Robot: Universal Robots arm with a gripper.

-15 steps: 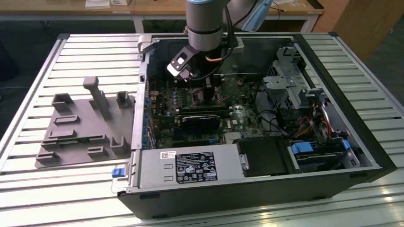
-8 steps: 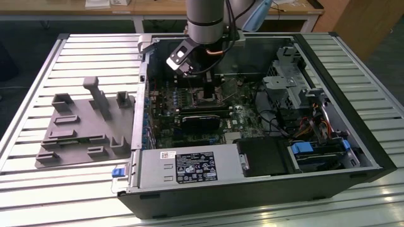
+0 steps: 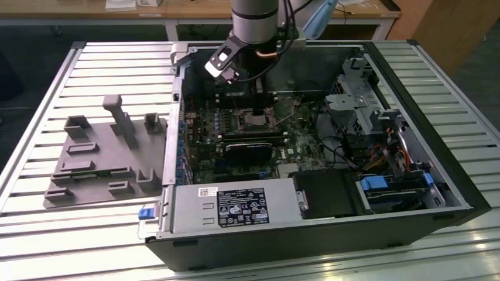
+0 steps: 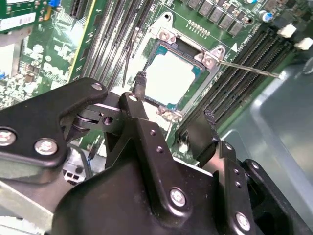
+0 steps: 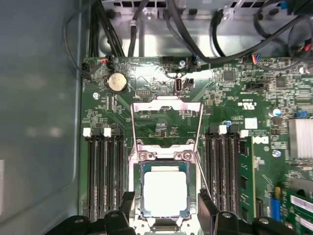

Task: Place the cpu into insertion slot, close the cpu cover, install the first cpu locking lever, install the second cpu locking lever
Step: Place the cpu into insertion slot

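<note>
Your tool (image 5: 166,199) hangs wide open and empty, straddling the cpu (image 5: 165,188) seated in the insertion slot (image 5: 164,165). The cpu cover (image 5: 166,105) stands open. A descending fingertip could snag the loose locking lever (image 4: 249,69).

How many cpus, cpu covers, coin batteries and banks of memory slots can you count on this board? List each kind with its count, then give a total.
cpu: 1
cpu cover: 1
coin battery: 1
memory slot banks: 2
Total: 5

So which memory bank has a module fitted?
The bank away from the grey case wall: a green module fills its outermost slot. The wall-side bank looks empty.
</note>
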